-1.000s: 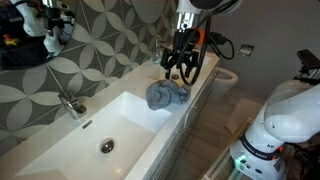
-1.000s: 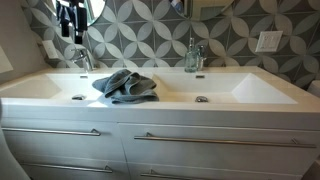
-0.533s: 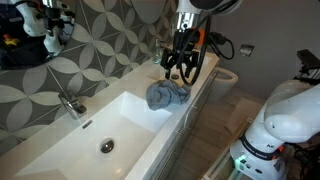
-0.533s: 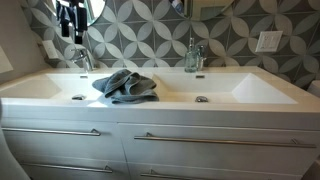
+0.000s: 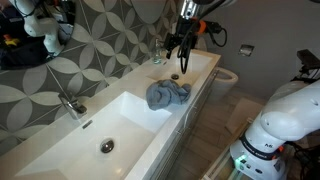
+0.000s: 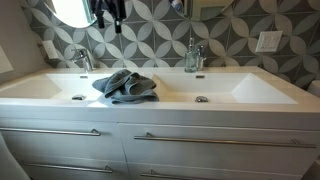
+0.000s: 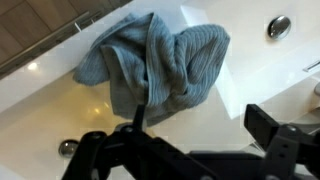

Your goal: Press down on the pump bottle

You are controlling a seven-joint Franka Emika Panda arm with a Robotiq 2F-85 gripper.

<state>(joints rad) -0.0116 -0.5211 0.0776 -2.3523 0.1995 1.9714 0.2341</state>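
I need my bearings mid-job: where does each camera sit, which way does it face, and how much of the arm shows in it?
Exterior view: off one end of the vanity, looking along the sink; the gripper hangs above the towel.
Exterior view: in front of the vanity, facing the tiled wall, towel and pump bottle; the gripper shows only at the top edge.
Wrist view: looking down onto the towel; spread fingers along the bottom.
Shared: all three show the towel.

Grey patterned tile wall [image 6: 230, 25] fills the top; mirror [image 6: 70, 10] upper left; white tabletop [image 6: 175, 97] above drawers [image 6: 60, 150].
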